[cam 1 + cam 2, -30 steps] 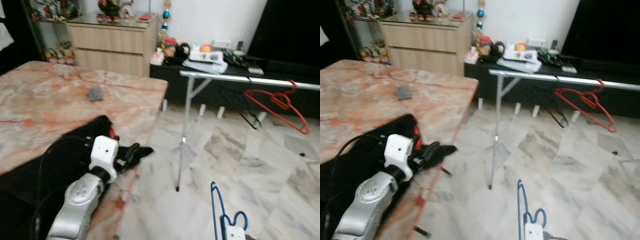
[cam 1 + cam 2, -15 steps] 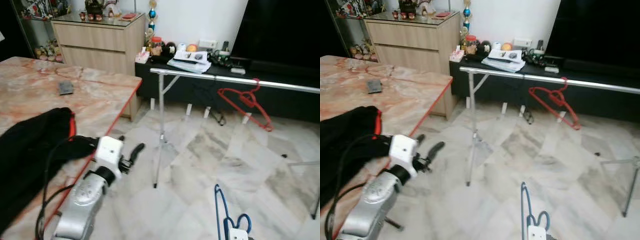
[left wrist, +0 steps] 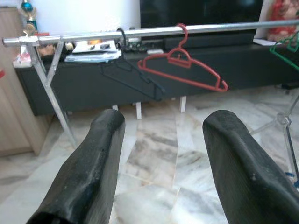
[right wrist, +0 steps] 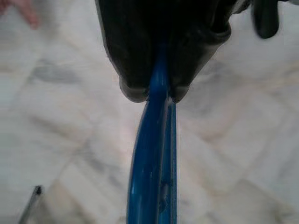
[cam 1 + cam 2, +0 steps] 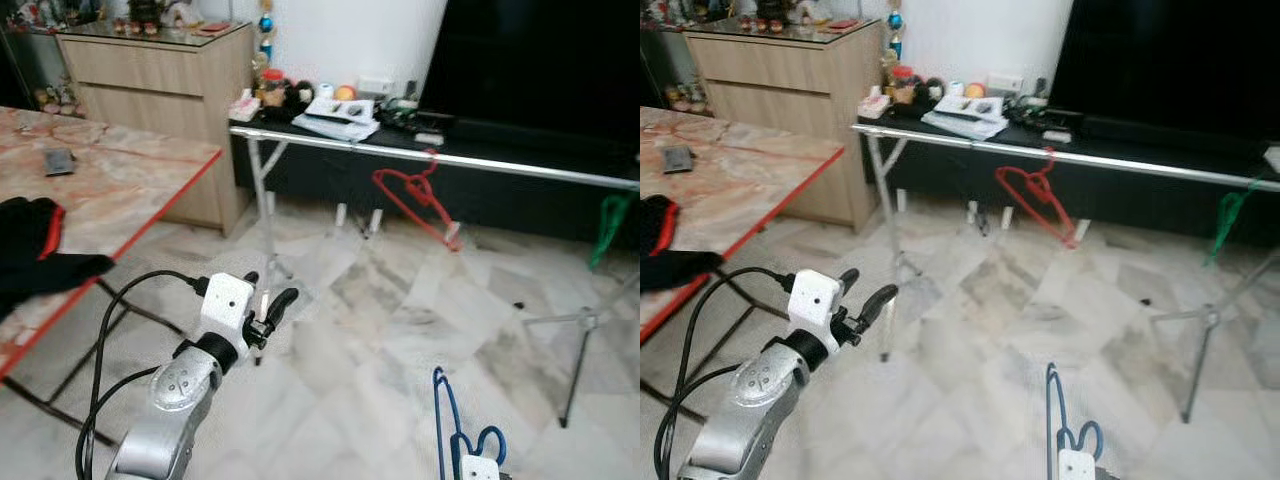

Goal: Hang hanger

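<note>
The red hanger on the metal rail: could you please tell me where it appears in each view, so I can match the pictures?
Left eye view: red hanger hangs from the metal rail, upper centre.
Right eye view: upper centre, on the rail.
Left wrist view: near the top, beyond the left gripper, whose fingers are apart.
Right wrist view: not in it.
Shared landmark: the metal rail.

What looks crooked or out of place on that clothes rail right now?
The red hanger hangs tilted on the metal rail, one end dipping toward the floor. The green hanger sits at the far end; nothing looks damaged.
</note>
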### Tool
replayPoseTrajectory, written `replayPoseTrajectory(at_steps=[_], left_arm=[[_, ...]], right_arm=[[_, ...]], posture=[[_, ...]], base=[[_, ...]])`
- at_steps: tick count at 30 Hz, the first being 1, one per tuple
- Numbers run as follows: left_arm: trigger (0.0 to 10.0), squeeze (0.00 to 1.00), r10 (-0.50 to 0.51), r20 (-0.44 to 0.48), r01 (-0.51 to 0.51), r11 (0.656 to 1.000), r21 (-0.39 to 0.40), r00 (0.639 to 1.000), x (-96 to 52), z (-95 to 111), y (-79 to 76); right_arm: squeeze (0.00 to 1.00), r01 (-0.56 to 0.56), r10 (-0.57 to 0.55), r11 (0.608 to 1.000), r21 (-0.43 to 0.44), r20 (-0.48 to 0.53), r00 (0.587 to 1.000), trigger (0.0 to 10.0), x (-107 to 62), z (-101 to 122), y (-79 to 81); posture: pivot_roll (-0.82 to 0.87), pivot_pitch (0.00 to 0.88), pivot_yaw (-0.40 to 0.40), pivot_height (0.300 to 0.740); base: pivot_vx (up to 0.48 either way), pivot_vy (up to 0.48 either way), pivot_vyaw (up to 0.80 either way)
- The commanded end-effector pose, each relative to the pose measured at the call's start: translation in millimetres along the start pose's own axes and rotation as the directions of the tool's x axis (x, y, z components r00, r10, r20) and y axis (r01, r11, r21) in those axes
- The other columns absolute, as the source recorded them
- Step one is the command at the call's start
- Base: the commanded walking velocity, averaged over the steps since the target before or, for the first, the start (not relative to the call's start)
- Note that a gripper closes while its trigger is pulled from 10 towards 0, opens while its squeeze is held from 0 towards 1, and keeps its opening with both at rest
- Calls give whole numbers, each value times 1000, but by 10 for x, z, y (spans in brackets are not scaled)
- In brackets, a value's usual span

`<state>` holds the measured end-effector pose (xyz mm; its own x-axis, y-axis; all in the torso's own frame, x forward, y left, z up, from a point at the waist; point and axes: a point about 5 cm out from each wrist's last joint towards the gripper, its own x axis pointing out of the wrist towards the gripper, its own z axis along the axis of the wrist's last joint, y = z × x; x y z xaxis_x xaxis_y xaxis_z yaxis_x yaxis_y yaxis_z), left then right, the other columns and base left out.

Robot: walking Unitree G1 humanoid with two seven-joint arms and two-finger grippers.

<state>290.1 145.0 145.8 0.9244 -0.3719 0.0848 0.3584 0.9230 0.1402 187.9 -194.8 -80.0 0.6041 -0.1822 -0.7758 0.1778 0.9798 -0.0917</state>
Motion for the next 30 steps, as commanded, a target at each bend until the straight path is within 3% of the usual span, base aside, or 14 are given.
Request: replayPoseTrajectory(at_steps=[1, 13, 15, 17, 18, 21, 24, 27, 29, 30], left_arm=[[10000, 0, -11, 13, 11, 1000, 6, 1000, 12, 39, -5], [10000, 0, -63, 7, 63, 998, 4, 998, 8, 22, -69], [10000, 0, -86, 1, 86, 996, 15, 996, 5, 20, -84], [10000, 0, -115, -12, 115, 992, 46, 993, 2, 8, -89], [10000, 0, -118, -14, 119, 992, 50, 993, 1, 7, -89], [10000, 0, -188, -56, 193, 975, 111, 981, -7, -42, -106], [10000, 0, -257, -100, 271, 948, 170, 961, -12, -97, -131], [10000, 0, -289, -120, 307, 935, 179, 950, -10, -125, -140], [10000, 0, -325, -156, 353, 910, 216, 933, -11, -176, -146], [10000, 0, -332, -162, 362, 905, 222, 929, -12, -184, -150]], right_arm=[[0, -4, 4, 1000, 12, 10, 1000, 10000, 3, 25, 21], [0, -23, 23, 1000, 9, 50, 998, 10000, 2, 63, 22], [0, -50, 52, 998, -27, 72, 996, 10000, 3, 93, 31], [0, -85, 98, 986, -147, 88, 991, 10000, 8, 144, 42], [0, -86, 101, 983, -163, 88, 991, 10000, 9, 148, 43], [0, -142, 194, 913, -383, 100, 976, 10000, 13, 236, 87], [0, -163, 253, 848, -504, 113, 961, 10000, 8, 294, 124], [0, -195, 296, 812, -550, 101, 950, 10000, 4, 310, 153], [0, -228, 356, 724, -650, 69, 932, 10000, -2, 332, 200], [0, -233, 365, 707, -668, 63, 929, 10000, -3, 335, 208]], posture=[[143, 29, -46, 740], [143, 33, -50, 740], [141, 34, -50, 740], [143, 35, -51, 740], [143, 35, -51, 740], [139, 34, -56, 740], [137, 29, -63, 740], [136, 28, -64, 740], [130, 24, -67, 740], [130, 24, -67, 740]], base=[[0, 0, 0], [0, 0, 0], [0, 0, 0], [0, 0, 0], [0, 0, 0], [0, 0, 0], [0, 0, 0], [0, 0, 0], [0, 0, 0], [0, 0, 0]])
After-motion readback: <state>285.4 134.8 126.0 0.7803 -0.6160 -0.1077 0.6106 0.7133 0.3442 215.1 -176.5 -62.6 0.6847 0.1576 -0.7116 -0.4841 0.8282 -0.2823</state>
